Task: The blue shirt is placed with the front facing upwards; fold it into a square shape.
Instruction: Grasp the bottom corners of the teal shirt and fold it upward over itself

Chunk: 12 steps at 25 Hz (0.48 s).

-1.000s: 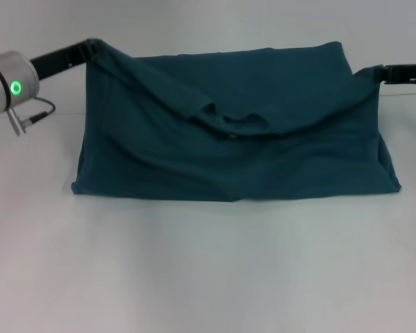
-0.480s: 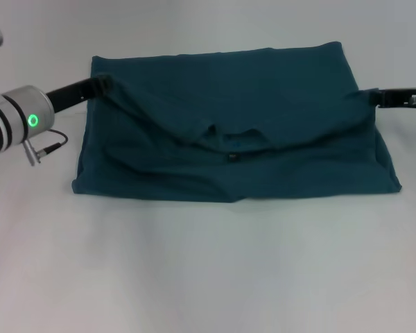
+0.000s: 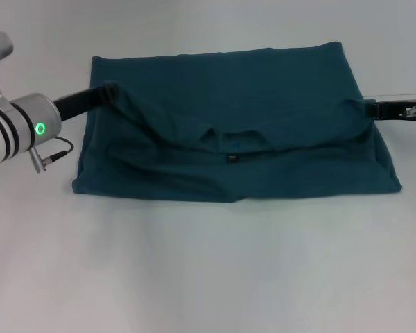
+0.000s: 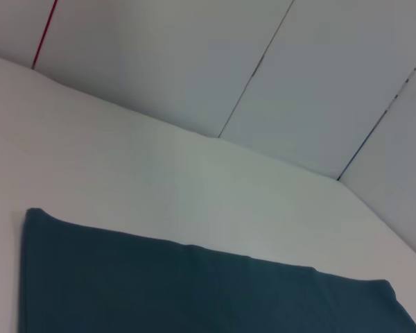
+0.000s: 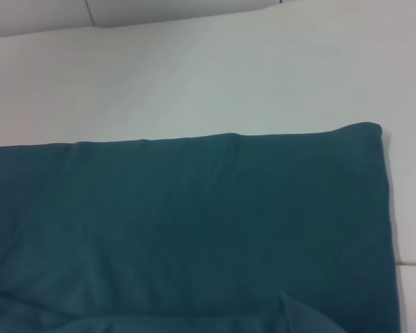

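The shirt (image 3: 236,125) lies half-folded on the tabletop (image 3: 208,270), each tool, left tool (image 3: 111,92) and right tool (image 3: 369,108), at its side edges, gripping it, so I'd lay the fold flat with edges aligned.

The blue shirt (image 3: 263,104) is a plain dark teal-blue all over, with a small dark label (image 3: 231,159) at its collar. It lies on a white table (image 3: 208,270) with no pattern. The left arm (image 3: 17,128) is silver-grey with black bands and a glowing green ring light (image 3: 39,128); its forward part is black. The right gripper (image 3: 374,109) is black.
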{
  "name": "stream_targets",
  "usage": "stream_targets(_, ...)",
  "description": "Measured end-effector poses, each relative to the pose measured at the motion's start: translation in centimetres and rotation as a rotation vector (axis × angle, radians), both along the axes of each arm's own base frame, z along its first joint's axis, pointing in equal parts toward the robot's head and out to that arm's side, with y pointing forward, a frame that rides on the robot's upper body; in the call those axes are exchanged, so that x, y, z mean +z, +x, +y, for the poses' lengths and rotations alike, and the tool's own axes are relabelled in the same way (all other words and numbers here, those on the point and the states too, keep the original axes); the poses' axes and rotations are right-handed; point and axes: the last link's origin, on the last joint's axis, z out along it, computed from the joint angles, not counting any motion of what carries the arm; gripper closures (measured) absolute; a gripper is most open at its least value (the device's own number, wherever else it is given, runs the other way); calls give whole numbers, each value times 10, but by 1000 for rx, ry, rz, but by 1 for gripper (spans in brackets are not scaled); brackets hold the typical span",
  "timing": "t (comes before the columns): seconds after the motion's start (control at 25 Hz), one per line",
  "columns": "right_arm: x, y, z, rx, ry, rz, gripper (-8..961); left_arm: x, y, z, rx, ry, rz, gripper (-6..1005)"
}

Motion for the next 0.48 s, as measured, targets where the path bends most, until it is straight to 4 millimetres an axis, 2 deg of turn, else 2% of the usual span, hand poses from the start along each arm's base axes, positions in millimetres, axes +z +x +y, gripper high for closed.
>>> stream_targets(0.48, -11, 8, -7, -17, -2, -14, 797, -9, -4, -6, -2, -27, 36, 793)
